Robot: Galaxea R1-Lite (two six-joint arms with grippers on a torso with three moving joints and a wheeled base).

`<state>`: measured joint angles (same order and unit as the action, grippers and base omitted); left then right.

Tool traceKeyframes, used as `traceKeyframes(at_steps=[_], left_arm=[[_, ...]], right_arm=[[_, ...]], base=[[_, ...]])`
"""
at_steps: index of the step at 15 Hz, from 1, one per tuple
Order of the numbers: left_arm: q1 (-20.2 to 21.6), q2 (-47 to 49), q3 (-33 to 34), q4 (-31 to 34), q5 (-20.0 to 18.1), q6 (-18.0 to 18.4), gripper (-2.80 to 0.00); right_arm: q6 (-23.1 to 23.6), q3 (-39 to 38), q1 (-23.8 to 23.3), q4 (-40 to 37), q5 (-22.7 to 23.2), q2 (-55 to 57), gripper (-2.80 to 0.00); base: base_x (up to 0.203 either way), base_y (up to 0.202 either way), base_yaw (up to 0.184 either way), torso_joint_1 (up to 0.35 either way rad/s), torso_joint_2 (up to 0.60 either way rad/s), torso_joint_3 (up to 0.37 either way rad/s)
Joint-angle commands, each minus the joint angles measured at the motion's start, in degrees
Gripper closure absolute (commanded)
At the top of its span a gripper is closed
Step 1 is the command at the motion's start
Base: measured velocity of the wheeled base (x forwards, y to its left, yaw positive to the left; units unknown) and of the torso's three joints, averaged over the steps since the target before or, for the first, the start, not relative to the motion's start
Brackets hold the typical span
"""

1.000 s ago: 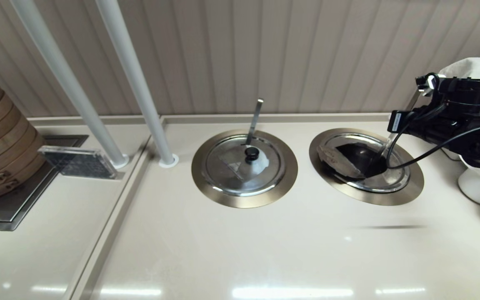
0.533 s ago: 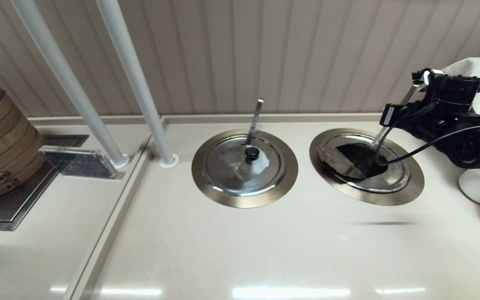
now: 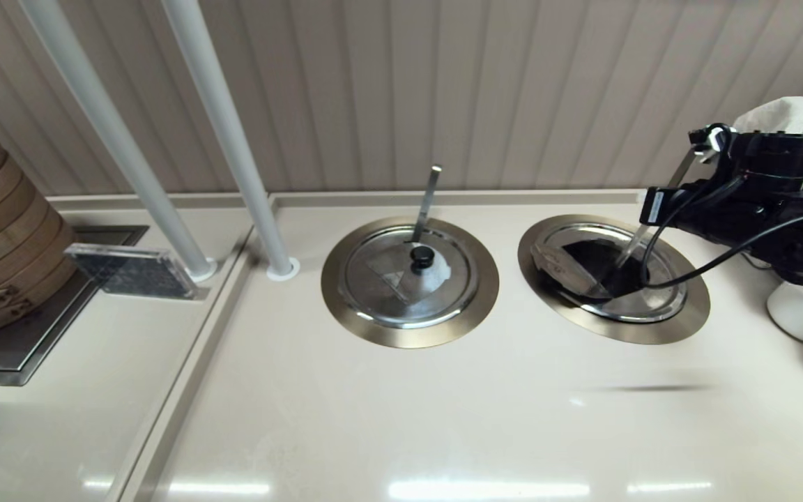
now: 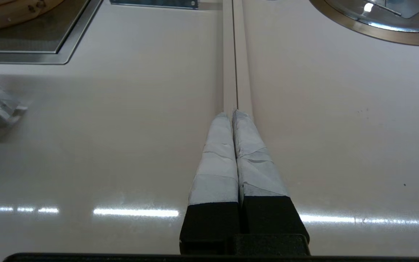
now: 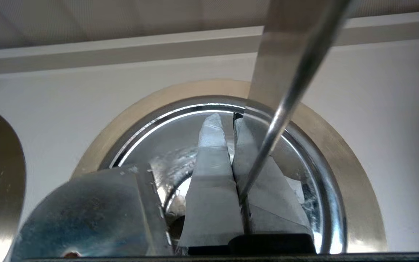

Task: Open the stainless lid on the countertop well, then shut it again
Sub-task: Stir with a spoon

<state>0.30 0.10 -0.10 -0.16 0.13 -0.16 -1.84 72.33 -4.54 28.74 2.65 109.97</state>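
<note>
Head view: two countertop wells [image 3: 687, 317], two lids [image 3: 610, 268], one hand [image 3: 656, 202].

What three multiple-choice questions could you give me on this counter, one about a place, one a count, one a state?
1. The right gripper is over
A. the bamboo steamers
B. the right-hand well
C. the left-hand well

2. Round steel-ringed wells in the head view:
A. one
B. two
C. three

3. The left gripper's fingers are
A. pressed together
B. spread wide
C. closed on a knob

Key:
1 B: the right wrist view shows the right gripper above the countertop well.
2 B: only that well and the twin ring show.
3 A: the left gripper has its taped fingers touching over the bare countertop.
</note>
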Motion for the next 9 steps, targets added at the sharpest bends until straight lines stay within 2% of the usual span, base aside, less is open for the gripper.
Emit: traceKeyframes(at_steps=[1,4,6,9], left_arm=[[0.05,-0.01,0.01,-0.02,0.04,-0.02,0.0],[0.05,-0.01,0.01,-0.02,0.04,-0.02,0.0],[0.05,-0.01,0.01,-0.02,0.04,-0.02,0.0],[0.05,-0.01,0.01,-0.02,0.04,-0.02,0.0]], right_arm=[[1.12,0.2,-1.94,-1.91,2.13,-0.79,0.0],[2.33,2.65,-3.63,-2.38,1.37,2.13,0.0],[1.98,4.78,-3.36,-2.33,-2.55,3.96,0.0],[-1.96,5.27,-1.08,-0.06,-3.77,4.35,0.0]], base=[[0.0,0.0,0.0,0.0,0.0,0.0],[0.0,0.0,0.0,0.0,0.0,0.0],[0.0,0.0,0.0,0.0,0.0,0.0],[0.0,0.0,0.0,0.0,0.0,0.0]])
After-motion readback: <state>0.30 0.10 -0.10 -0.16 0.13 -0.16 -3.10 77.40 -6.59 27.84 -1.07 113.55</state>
